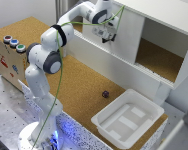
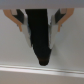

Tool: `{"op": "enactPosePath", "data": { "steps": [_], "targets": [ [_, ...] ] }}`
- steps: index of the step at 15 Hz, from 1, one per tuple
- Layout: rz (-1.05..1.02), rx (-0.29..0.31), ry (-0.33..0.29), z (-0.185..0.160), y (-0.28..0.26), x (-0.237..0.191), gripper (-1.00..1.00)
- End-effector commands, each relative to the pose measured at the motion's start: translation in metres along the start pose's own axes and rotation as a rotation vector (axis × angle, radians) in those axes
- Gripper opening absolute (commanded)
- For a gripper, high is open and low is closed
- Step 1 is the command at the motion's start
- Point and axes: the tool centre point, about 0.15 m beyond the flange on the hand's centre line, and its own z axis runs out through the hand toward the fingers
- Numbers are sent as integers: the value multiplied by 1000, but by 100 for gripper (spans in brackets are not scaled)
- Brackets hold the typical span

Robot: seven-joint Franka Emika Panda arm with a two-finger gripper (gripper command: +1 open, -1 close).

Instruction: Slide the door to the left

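Exterior view has the gripper (image 1: 108, 35) up against the door (image 1: 121, 35), the white panel covering the cabinet's (image 1: 159, 12) half toward that view's left, the other half standing open. The risk as I see it: push with too little contact and the jaws skid across that smooth face, or press in hard and the panel binds in its rail. The jaws are partly open; the wrist view has a dark shape between them on white. Actual contact is hidden, though.
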Motion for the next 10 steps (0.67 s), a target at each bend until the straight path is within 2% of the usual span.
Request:
{"op": "enactPosePath", "data": {
  "steps": [1,4,5,6,10],
  "targets": [
    [86,-191,23,45,-122,89,-100],
    [73,-231,40,40,-147,90,-100],
    [70,-264,51,36,-155,88,100],
    [73,-311,65,29,-162,85,100],
    [163,-372,84,15,-176,61,100]
  ]
}}
